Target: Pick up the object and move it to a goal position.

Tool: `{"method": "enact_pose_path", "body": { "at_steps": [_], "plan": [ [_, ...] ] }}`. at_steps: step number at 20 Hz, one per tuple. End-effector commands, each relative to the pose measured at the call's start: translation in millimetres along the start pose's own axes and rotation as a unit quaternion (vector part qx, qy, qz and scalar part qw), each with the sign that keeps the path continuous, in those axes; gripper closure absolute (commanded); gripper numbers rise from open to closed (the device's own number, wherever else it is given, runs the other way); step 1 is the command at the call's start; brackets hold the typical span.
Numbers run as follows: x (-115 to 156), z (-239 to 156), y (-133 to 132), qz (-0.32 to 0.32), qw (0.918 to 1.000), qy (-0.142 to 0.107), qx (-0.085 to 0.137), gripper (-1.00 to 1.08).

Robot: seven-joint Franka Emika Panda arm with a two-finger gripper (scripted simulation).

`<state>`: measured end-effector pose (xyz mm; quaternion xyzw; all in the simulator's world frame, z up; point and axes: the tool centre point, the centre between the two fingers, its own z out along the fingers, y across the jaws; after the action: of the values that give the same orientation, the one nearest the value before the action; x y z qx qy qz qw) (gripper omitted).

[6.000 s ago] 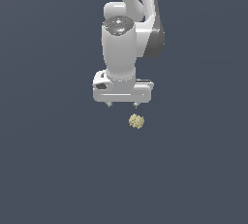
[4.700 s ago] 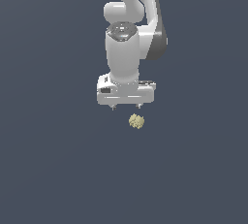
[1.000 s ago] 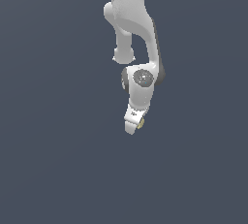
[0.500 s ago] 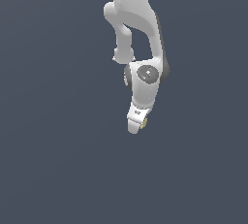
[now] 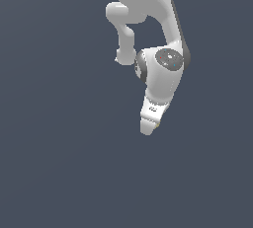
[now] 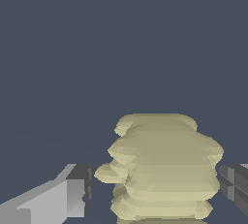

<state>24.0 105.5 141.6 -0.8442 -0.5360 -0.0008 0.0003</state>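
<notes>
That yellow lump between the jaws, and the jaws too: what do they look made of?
The lump looks matte, pale yellow-beige, with stacked rounded ridges, perhaps foam or food; a render leaves that open. The gripper has flat grey fingers that read as smooth plastic or metal, dark at the tips.

Hidden and cut-off parts

In the exterior view the hand (image 5: pixel 148 127) covers nearly all of the object (image 5: pixel 157 124), leaving only a thin pale-yellow sliver at its tip, too small to show any shape, and the arm's upper part runs off the top edge. In the wrist view the object (image 6: pixel 162 169) is cut by the picture's edge, as are both fingers (image 6: pixel 53 196); whether they touch it cannot be told.
</notes>
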Motion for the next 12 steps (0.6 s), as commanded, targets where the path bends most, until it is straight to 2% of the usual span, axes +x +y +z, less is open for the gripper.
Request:
{"method": "enact_pose_path", "body": {
  "at_steps": [1, 12],
  "plan": [
    [12.3, -23.0, 3.6, 0.0, 1.0, 0.0, 0.0, 1.08],
    [59.9, -107.9, 21.1, 0.0, 1.0, 0.0, 0.0, 1.08]
  ]
}}
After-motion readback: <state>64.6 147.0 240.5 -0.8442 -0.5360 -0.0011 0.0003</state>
